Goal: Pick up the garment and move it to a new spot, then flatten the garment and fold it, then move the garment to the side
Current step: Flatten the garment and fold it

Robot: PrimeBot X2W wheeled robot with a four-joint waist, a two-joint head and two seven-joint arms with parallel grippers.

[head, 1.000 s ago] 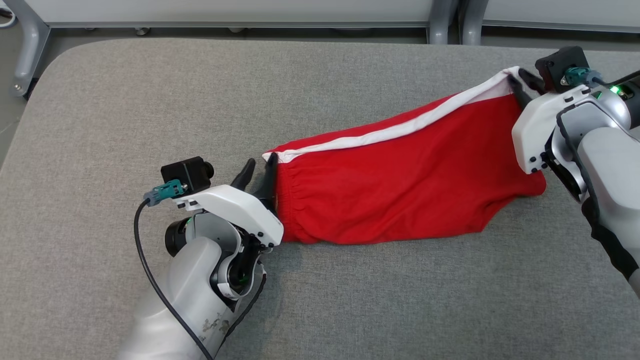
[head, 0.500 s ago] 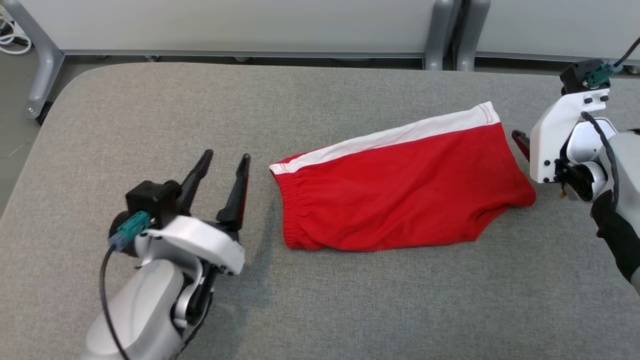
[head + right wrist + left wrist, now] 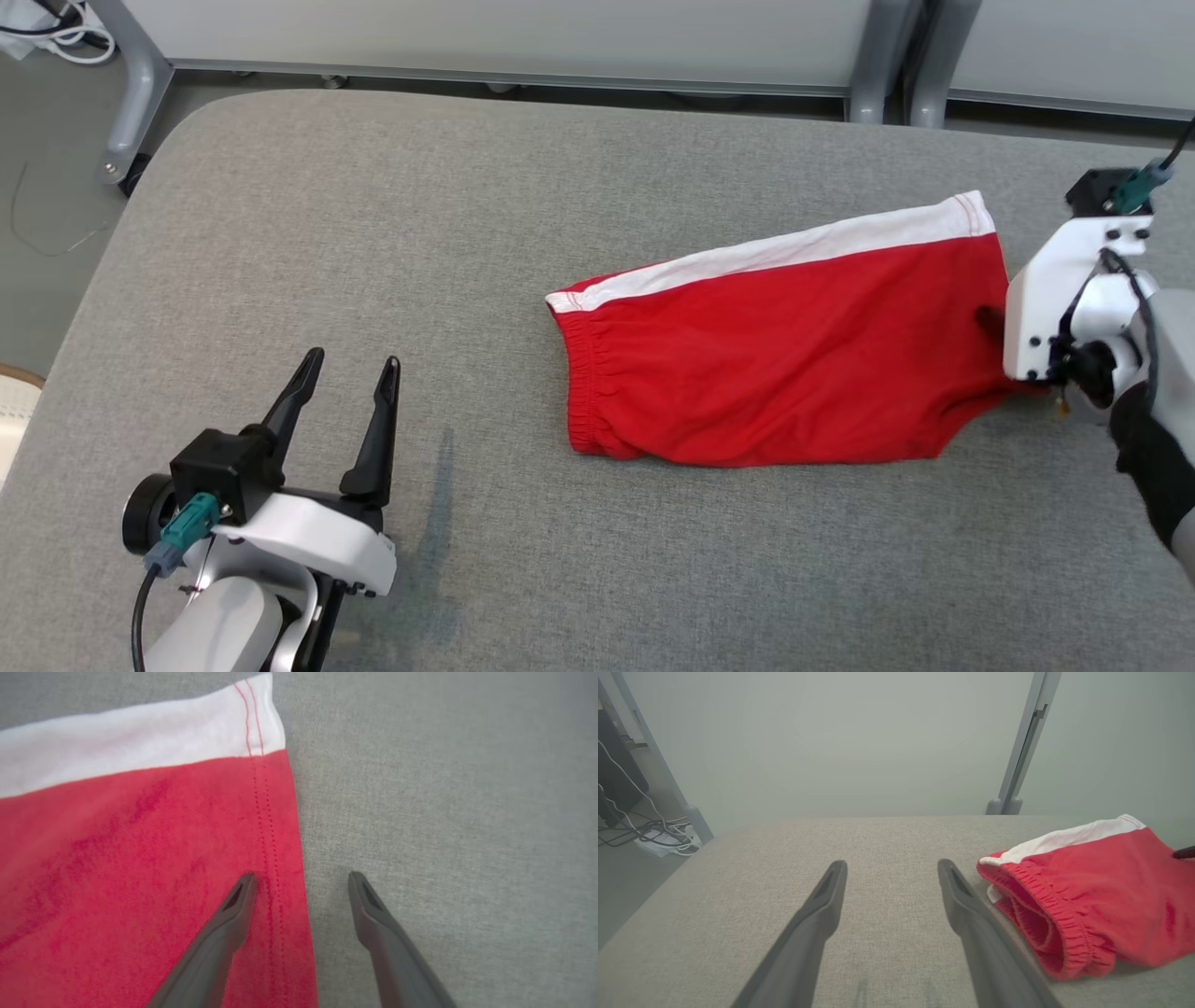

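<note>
**On the table (image 3: pixel 373 233): handling of the shorts (image 3: pixel 784 364)**

The red shorts are laid flat, right of centre. The left gripper (image 3: pixel 354 359) is spread and empty, well apart from the waistband (image 3: pixel 583 392). The right gripper (image 3: pixel 302 876) is spread across the hem (image 3: pixel 275 826), one finger over cloth, one over table. Light, limp, non-slippery fabric is expected; pinching at waistband and hem corners is advised.

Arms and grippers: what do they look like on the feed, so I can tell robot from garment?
Left gripper and right gripper match: two long, tapering dark grey fingers on a white shell, topped by a black camera block with a teal connector and black cable. Forearms are pale silver-grey; the right forearm wears a black cover.
</note>
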